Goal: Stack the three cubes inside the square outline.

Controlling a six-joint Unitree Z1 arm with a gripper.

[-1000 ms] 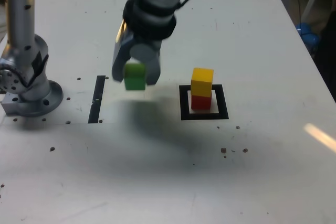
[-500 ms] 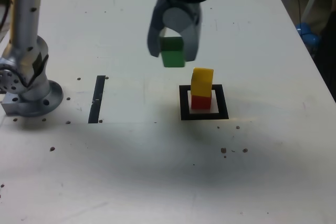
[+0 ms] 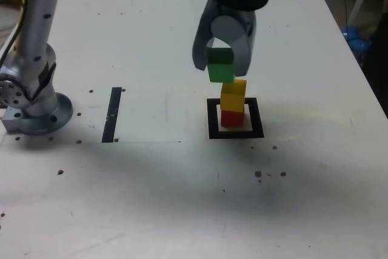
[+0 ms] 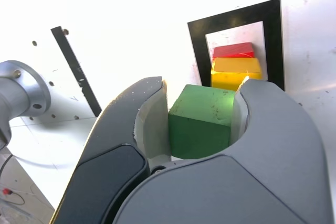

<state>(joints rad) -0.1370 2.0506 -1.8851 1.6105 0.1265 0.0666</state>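
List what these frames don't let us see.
- Red cube: top face covered by the yellow cube in the exterior view.
- Green cube: underside turned away in the wrist view.
- Arm above the tool: cut off by the exterior view's top edge.
- Blue object: too indistinct to identify, exterior view's right.

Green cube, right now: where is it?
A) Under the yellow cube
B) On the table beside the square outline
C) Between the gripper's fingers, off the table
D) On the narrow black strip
C: the green cube sits between the fingers, above table level, while the yellow cube rests on the red cube inside the square outline.
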